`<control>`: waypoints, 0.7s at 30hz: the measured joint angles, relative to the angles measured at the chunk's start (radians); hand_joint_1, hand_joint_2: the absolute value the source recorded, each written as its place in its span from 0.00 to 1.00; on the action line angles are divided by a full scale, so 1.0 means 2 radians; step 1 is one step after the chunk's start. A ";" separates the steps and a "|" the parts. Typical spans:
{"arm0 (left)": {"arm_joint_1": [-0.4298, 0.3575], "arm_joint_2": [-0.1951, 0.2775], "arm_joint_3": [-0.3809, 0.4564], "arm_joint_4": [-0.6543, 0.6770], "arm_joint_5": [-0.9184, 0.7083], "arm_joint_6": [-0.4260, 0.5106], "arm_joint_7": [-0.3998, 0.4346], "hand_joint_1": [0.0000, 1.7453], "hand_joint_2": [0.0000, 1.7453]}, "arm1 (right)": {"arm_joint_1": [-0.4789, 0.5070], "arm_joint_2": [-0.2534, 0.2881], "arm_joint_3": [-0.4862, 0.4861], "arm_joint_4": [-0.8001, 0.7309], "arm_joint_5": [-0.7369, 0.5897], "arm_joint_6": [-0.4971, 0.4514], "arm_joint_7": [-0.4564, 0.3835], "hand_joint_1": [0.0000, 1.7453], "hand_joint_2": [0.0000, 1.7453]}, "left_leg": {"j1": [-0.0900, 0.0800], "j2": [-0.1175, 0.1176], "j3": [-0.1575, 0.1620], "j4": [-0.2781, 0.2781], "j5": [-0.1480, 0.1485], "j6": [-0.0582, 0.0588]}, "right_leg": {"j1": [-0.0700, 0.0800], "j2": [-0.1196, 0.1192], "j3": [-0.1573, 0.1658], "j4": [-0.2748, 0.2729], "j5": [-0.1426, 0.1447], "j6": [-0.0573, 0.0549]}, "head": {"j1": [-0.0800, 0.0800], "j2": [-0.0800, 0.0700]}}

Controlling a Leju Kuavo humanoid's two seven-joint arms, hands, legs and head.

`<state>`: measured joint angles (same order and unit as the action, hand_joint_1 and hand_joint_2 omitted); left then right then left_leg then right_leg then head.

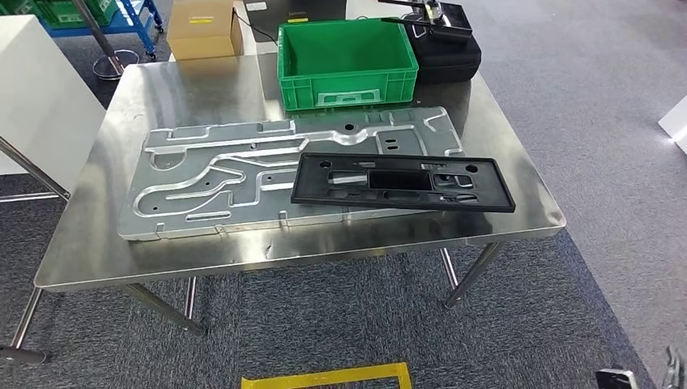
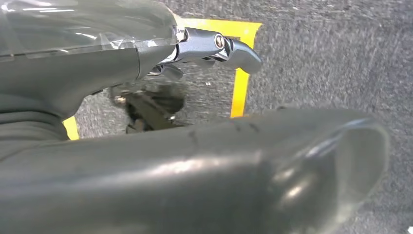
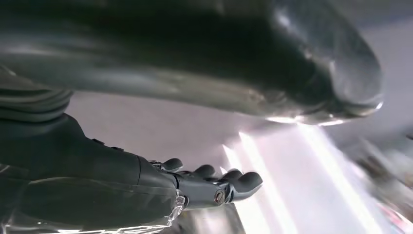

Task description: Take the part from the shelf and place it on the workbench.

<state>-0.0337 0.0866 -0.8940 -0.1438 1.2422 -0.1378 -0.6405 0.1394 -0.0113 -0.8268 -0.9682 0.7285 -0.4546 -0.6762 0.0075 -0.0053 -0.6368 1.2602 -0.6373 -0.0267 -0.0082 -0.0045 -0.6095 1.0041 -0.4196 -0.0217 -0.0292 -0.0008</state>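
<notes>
Nearest, the left hand hangs low beside the body; the right is held out level, moving fast. In the left wrist view the left hand (image 2: 146, 97) has its thumb and fingers stretched out over grey carpet and a strip of yellow floor tape (image 2: 239, 92), nothing between them. In the right wrist view the right hand (image 3: 160, 190) likewise holds nothing, dark fingers (image 3: 229, 183) extended and apart from the thumb; the background there is blurred and bright.

Ahead in the head view: yellow floor tape (image 1: 324, 378) at the robot's feet, then the steel workbench (image 1: 89, 251), its near edge well apart from both hands.

On the workbench a long silver stamped metal panel (image 1: 202, 182) lies flat, long axis running left to right across the robot's front. Overlapping its right end lies a black plastic frame (image 1: 403, 181), also lengthwise left to right, slightly skewed, toward the near right side of the bench.

Farther back a green crate (image 1: 348, 61) stands beside the panel's far edge; behind it a cardboard box (image 1: 202, 28) and a black case (image 1: 448, 50).

Judgement: the black frame looks like the task's part, already resting on the workbench. It lies forward and somewhat right of centre, so the right hand is the nearer one.
</notes>
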 joint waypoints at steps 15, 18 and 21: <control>-0.004 -0.003 -0.011 0.000 0.000 0.002 0.002 0.00 0.00 | -0.061 0.010 -0.028 0.313 0.096 0.058 0.191 0.00 0.00 | -0.004 0.000 0.072 -0.143 0.077 0.028 | -0.003 0.002 -0.040 0.081 -0.049 0.028 | 0.002 0.000; -0.006 -0.004 -0.015 0.000 -0.001 0.001 0.004 0.00 0.00 | -0.070 0.012 -0.028 0.345 0.114 0.094 0.242 0.00 0.00 | -0.004 -0.003 0.041 -0.139 0.099 0.029 | -0.004 0.002 -0.033 0.140 -0.075 0.033 | 0.003 0.000; -0.006 -0.006 -0.019 0.000 -0.003 -0.001 0.005 0.00 0.00 | -0.076 0.013 -0.028 0.356 0.120 0.123 0.277 0.00 0.00 | -0.004 -0.007 0.019 -0.130 0.111 0.024 | -0.004 0.004 0.038 0.060 -0.049 0.029 | 0.003 0.000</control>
<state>-0.0455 0.0742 -0.9325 -0.1434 1.2362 -0.1399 -0.6303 -0.0128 0.0156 -0.8827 -0.2568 0.9694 -0.2080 -0.1220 -0.0002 -0.0185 -0.5989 0.9992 -0.4148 0.0217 -0.0154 0.0039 -0.5328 1.1235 -0.5177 0.0371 -0.0236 -0.0008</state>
